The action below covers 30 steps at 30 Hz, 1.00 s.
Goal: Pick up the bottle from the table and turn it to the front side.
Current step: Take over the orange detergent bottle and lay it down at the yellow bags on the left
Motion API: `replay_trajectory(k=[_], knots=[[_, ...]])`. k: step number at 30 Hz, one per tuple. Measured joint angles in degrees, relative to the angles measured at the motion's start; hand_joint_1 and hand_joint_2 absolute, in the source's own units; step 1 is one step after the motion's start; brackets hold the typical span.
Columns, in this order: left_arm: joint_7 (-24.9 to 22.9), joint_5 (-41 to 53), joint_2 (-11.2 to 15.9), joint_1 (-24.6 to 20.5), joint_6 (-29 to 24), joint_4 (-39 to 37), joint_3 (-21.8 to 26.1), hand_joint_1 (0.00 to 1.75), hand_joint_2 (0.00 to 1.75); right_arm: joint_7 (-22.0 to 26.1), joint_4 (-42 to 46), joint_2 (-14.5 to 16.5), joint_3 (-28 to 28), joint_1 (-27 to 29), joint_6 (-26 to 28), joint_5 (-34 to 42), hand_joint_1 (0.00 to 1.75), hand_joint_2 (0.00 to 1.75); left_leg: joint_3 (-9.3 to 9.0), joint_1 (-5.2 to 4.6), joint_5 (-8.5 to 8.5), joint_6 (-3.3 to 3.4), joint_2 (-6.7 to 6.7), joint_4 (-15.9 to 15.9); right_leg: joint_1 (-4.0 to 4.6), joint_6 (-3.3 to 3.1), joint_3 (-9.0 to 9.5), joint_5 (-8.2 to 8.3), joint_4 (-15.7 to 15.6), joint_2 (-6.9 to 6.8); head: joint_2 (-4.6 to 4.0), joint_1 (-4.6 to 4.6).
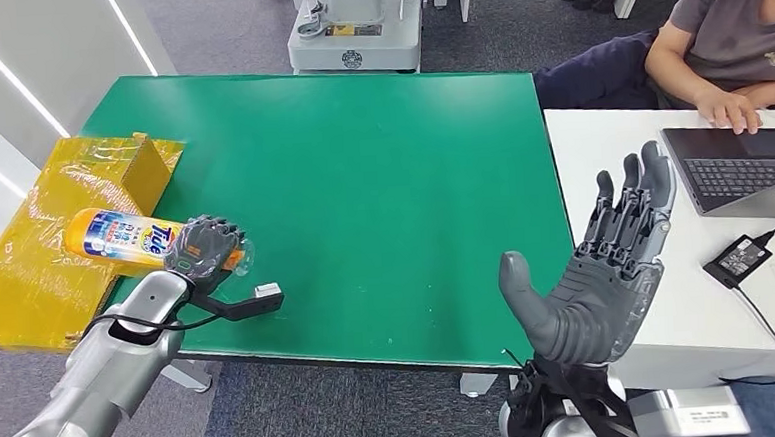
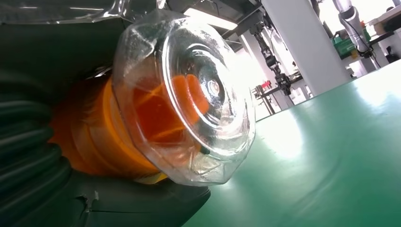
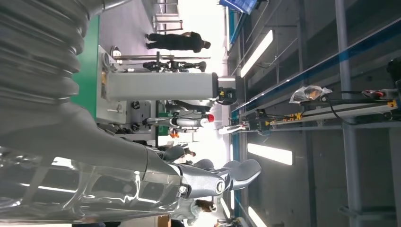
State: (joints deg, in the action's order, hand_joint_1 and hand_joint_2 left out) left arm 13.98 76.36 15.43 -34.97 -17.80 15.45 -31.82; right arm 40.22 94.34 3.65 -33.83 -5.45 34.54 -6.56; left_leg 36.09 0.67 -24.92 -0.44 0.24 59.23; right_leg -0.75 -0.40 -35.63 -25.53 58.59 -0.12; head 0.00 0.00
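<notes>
At table's left edge, left hand [image 1: 203, 250] grips bottle [image 1: 124, 236], wrist view reveals clear cap [image 2: 189, 94], right hand [image 1: 601, 267] spread, holding nothing

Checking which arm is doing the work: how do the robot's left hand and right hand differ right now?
The left hand grips the bottle with its fingers wrapped round it; the right hand holds nothing, its fingers spread apart. The left hand sits low at the left edge of the green table; the right hand is raised, palm open, near the table's right edge. Both are dark grey on silver arms.
</notes>
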Motion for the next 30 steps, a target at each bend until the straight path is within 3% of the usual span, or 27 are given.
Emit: replay_trajectory(k=[10,11,14,15,16,22,30], knots=[[1.23,-0.17,-0.22,0.72,-1.05,0.00,0.00,1.75,1.75,0.00,-0.31,-0.09,-0.70,0.27,0.61,0.69,0.00,1.75,0.00,0.00,0.00,0.00,0.00,0.00,0.00,0.00,0.00,0.00,0.00,0.00,0.00,-0.01],[1.23,-0.15,-0.27,0.80,-1.17,0.00,0.00,1.56,1.75,0.00,-0.31,-0.10,-0.74,0.34,0.67,0.78,0.00,1.75,0.00,0.00,0.00,0.00,0.00,0.00,0.00,0.00,0.00,0.00,0.00,0.00,0.00,-0.01],[1.18,0.19,-0.41,0.92,-1.10,0.00,0.00,0.32,1.75,0.00,-0.31,-0.13,-0.82,0.51,0.68,0.72,0.00,1.75,0.00,0.00,0.00,0.00,0.00,0.00,0.00,0.00,0.00,0.00,0.00,0.00,0.00,0.00],[1.09,0.40,-0.46,0.93,-0.95,0.00,0.00,0.07,1.75,0.00,-0.31,-0.14,-0.85,0.54,0.70,0.64,0.00,1.75,0.00,0.00,0.00,0.00,0.00,0.00,0.00,0.00,0.00,0.00,0.00,0.00,0.00,0.00],[0.92,0.64,-0.52,0.93,-0.71,0.00,0.00,0.00,1.75,0.00,-0.31,-0.15,-0.87,0.56,0.72,0.56,0.00,1.75,0.00,0.00,0.00,0.00,0.00,0.00,0.00,0.00,0.00,0.00,0.00,0.00,0.00,-0.01],[-0.33,1.40,-0.80,0.99,1.12,-0.02,0.03,0.00,1.75,0.00,-0.31,-0.17,-0.90,0.70,0.69,0.40,0.00,1.75,0.00,0.00,0.00,0.00,0.00,0.00,0.00,0.00,0.00,0.00,0.00,0.00,0.00,-0.01],[-1.14,1.77,-0.97,1.86,-0.19,-0.02,0.33,0.00,1.75,0.00,-0.31,-0.19,-0.88,0.90,0.82,0.25,0.00,1.75,0.00,0.00,0.00,0.00,0.00,0.00,0.00,0.00,0.00,0.00,0.00,0.00,0.00,-0.01]])
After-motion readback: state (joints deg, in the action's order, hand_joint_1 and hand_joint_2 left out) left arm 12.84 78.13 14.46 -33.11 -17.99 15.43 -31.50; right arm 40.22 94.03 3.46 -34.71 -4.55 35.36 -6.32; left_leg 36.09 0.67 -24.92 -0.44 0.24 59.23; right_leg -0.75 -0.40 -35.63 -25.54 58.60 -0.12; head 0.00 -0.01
